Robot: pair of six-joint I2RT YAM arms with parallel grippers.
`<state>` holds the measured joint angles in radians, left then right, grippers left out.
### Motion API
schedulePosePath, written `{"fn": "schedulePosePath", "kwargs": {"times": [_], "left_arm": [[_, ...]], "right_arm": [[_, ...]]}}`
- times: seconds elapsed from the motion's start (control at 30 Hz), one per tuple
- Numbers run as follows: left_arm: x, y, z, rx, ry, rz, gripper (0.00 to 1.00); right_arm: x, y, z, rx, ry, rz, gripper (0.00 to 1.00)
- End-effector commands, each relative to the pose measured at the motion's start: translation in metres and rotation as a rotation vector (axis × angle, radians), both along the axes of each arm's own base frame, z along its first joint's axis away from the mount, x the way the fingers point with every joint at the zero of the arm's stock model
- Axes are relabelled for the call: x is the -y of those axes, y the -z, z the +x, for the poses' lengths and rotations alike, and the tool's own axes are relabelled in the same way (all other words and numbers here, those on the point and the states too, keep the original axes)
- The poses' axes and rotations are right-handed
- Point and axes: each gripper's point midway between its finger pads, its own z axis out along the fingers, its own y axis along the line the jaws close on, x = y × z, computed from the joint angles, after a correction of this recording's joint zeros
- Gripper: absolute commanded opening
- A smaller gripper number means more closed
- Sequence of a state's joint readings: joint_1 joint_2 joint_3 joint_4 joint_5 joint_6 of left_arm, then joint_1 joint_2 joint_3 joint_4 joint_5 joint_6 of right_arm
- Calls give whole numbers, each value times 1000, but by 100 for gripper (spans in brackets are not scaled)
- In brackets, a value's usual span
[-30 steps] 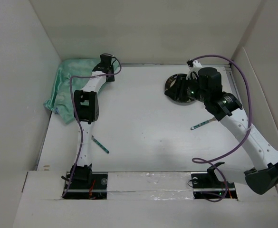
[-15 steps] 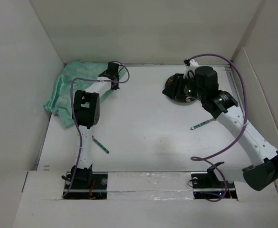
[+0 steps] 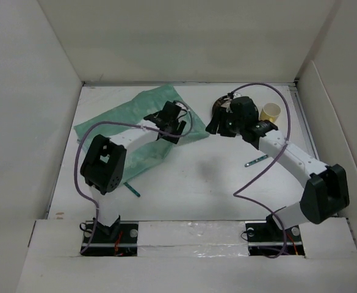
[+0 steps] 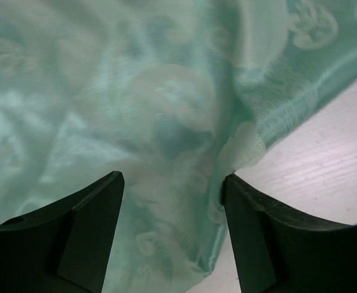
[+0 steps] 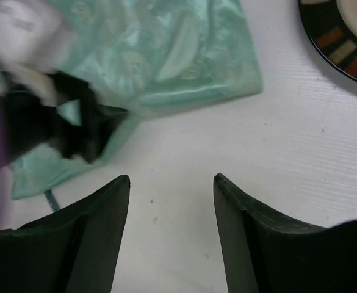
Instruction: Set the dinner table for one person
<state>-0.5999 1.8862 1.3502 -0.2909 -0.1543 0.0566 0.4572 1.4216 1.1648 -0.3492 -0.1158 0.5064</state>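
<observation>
The dinner table [image 3: 190, 183] is a white surface walled by white panels. A mint-green cloth mat [image 3: 129, 131] lies spread at left centre. My left gripper [image 3: 171, 125] is over the mat's right edge. In the left wrist view it [image 4: 173, 177] is open, with a raised fold of the mat [image 4: 166, 110] between its jaws. My right gripper [image 3: 215, 125] is open and empty. In the right wrist view it [image 5: 172, 177] hovers over bare table beside the mat's corner [image 5: 184, 55]. A dark patterned plate [image 5: 343, 43] lies to its right.
A yellow cup [image 3: 270, 112] stands at the back right behind the right arm. One green utensil [image 3: 256, 160] lies right of centre, another [image 3: 131, 189] near the left arm's base. The left gripper [image 5: 74, 128] shows blurred in the right wrist view.
The mat came from a crumpled heap at the far left to lie spread toward the centre with my left gripper. My right gripper moved left off the plate; the cup came into view.
</observation>
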Motion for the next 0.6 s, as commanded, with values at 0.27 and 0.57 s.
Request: {"fn": "schedulePosePath", "kwargs": {"times": [0.27, 0.57], "left_arm": [[-111, -49, -44, 45, -632, -334, 60], [-162, -49, -98, 76, -899, -367, 59]], "right_arm": [[-9, 89, 59, -150, 164, 21, 31], [-19, 104, 64, -178, 195, -10, 67]]}}
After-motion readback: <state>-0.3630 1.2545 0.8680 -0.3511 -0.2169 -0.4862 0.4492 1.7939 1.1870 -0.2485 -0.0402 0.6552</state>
